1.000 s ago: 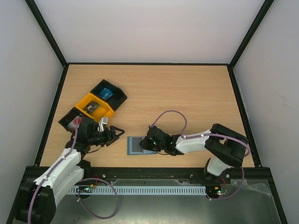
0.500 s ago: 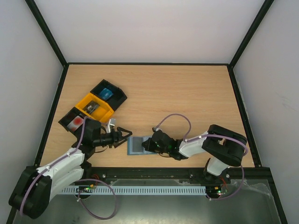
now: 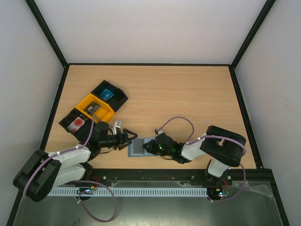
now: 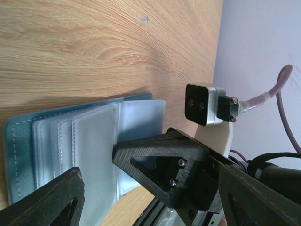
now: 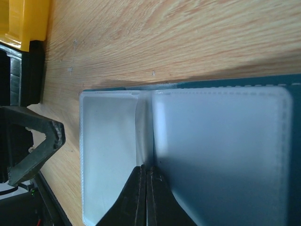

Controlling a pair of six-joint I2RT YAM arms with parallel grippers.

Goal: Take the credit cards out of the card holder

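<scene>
The blue-grey card holder lies open on the table near the front edge, its clear inner slots facing up and looking empty. My right gripper is shut, its tips resting on the fold between the sleeves. My left gripper is open just left of the holder, its fingers spread either side of the holder's end, facing the right gripper. A white card with red marks lies in a black tray. A dark grey card lies in the yellow tray.
Three trays stand in a diagonal row at the left: a black one holding a blue card, the yellow one, and a black one. The table's front edge and rail run just below the holder.
My left gripper has moved right from beside the trays to the holder's left edge. My right gripper has stayed on the holder, which has not moved.
</scene>
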